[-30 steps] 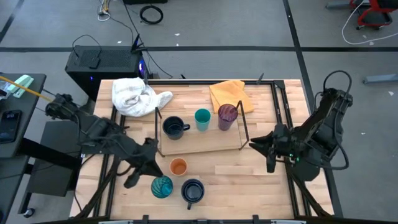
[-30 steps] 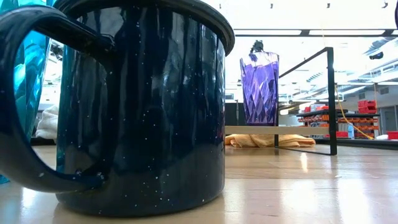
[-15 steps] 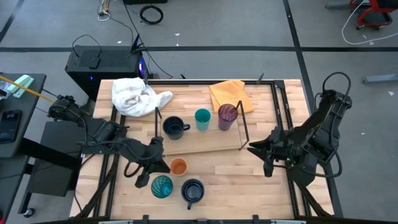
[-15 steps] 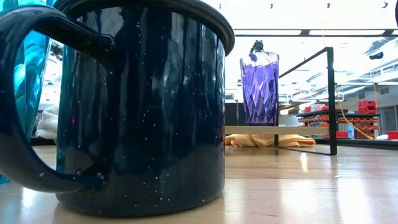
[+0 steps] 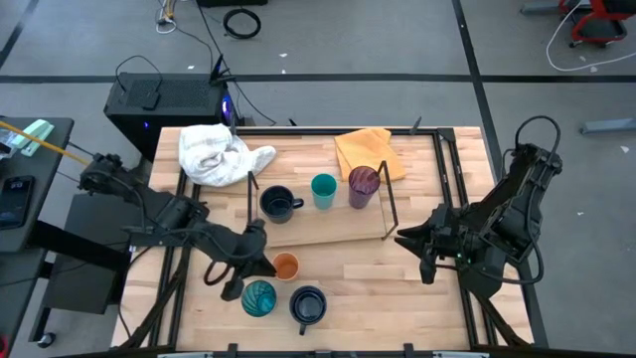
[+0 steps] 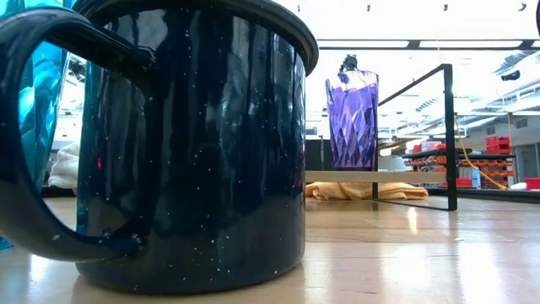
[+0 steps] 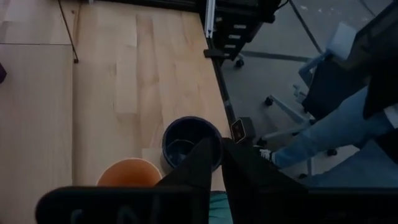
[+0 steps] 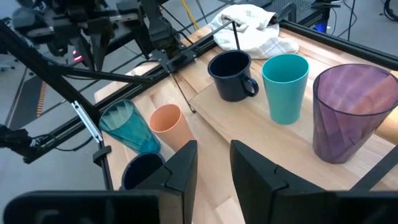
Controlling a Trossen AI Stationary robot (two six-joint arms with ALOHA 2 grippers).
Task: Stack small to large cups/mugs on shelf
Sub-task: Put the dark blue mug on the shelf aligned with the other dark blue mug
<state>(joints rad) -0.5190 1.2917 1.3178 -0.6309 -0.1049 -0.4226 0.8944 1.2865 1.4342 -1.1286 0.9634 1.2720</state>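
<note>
- In the low view, a dark navy mug (image 6: 190, 143) stands so near the lens that it blocks most of the table; only a sliver of the patterned teal tumbler (image 6: 38, 127) shows behind its handle.
- In the same view, the purple tumbler (image 6: 352, 120) is visible in full, standing upright on the shelf (image 6: 380, 176) beside the black wire rail.
- In the left wrist view, the patterned teal tumbler is almost wholly hidden under the left claw (image 7: 214, 163); the orange cup (image 7: 129, 173) is cut off by the claw body.
- The left claw (image 5: 241, 267) hangs high over the front of the table, fingers nearly together with only a thin slit between them, holding nothing.
- The orange cup (image 5: 285, 266) stands just beside this claw, toward the table's middle; the patterned teal tumbler (image 5: 258, 297) is beside its fingers, toward the table's front edge, and the navy mug (image 5: 309, 304) stands next to that tumbler.
- The right claw (image 5: 415, 242) waits off the shelf's right end, near the right table edge; its fingers (image 8: 183, 163) stand parted and empty.
- The shelf (image 5: 328, 227) is a light-wood board. On it stand, in a row away from the right claw: the faceted purple tumbler (image 5: 363, 186), a plain teal cup (image 5: 323, 191) and a second navy mug (image 5: 276, 204), handle toward the teal cup.
- Behind the shelf lie a white cloth (image 5: 217, 152) and a folded yellow cloth (image 5: 366, 151).
- The shelved cups are upright, apart and not nested.
</note>
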